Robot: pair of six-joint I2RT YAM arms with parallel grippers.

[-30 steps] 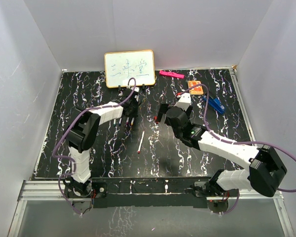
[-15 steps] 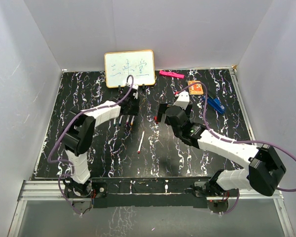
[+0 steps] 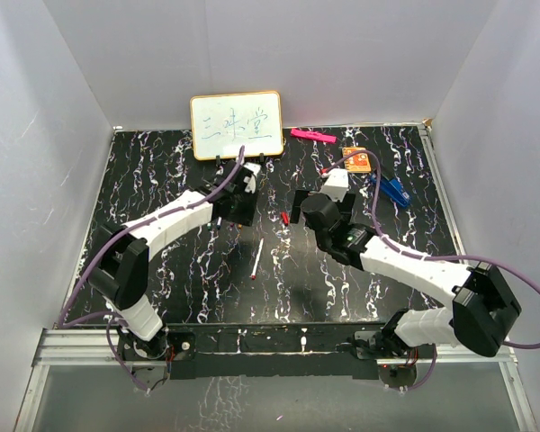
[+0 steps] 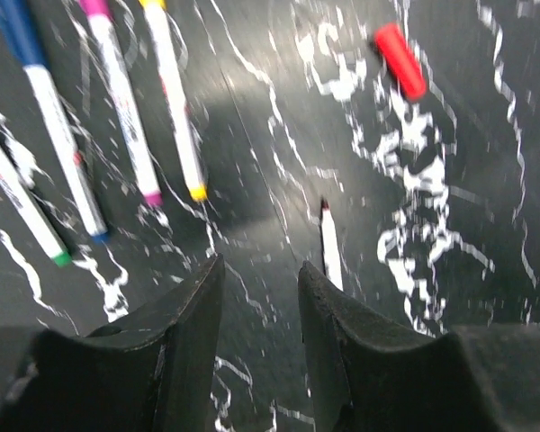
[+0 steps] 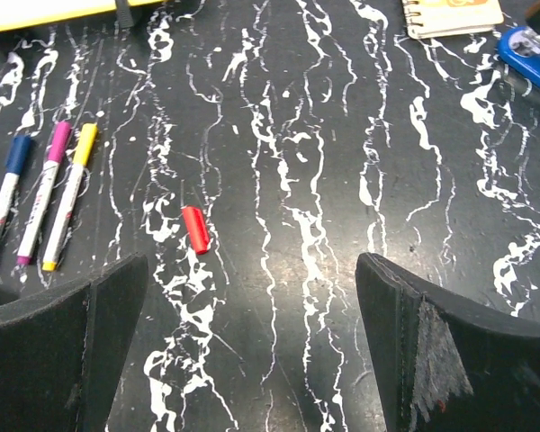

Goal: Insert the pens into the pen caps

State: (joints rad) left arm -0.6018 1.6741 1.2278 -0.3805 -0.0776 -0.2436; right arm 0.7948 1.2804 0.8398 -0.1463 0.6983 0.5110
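A lone white pen [image 3: 257,260] with a red tip lies mid-table; its end shows in the left wrist view [image 4: 329,252] just beyond the right finger. A red cap [image 3: 285,219] lies loose between the grippers and also shows in the left wrist view [image 4: 400,60] and the right wrist view [image 5: 195,229]. Several more pens lie side by side: blue [image 4: 49,126], pink [image 4: 121,108], yellow [image 4: 175,108] and one with a green tip [image 4: 22,211]. My left gripper [image 3: 238,205] [image 4: 261,263] hovers over them, jaws a little apart and empty. My right gripper [image 3: 317,214] [image 5: 252,270] is wide open and empty, right of the red cap.
A small whiteboard [image 3: 237,124] stands at the back. A flat pink bar [image 3: 312,136], an orange notebook [image 3: 357,160] [image 5: 450,13] and a blue clip-like object [image 3: 394,190] [image 5: 531,56] lie at the back right. White walls enclose the black marbled table [image 3: 162,279].
The left arm has stretched out, its elbow dropping towards the near left, with the gripper still over the pen row. The right gripper shifted slightly right, uncovering the red cap.
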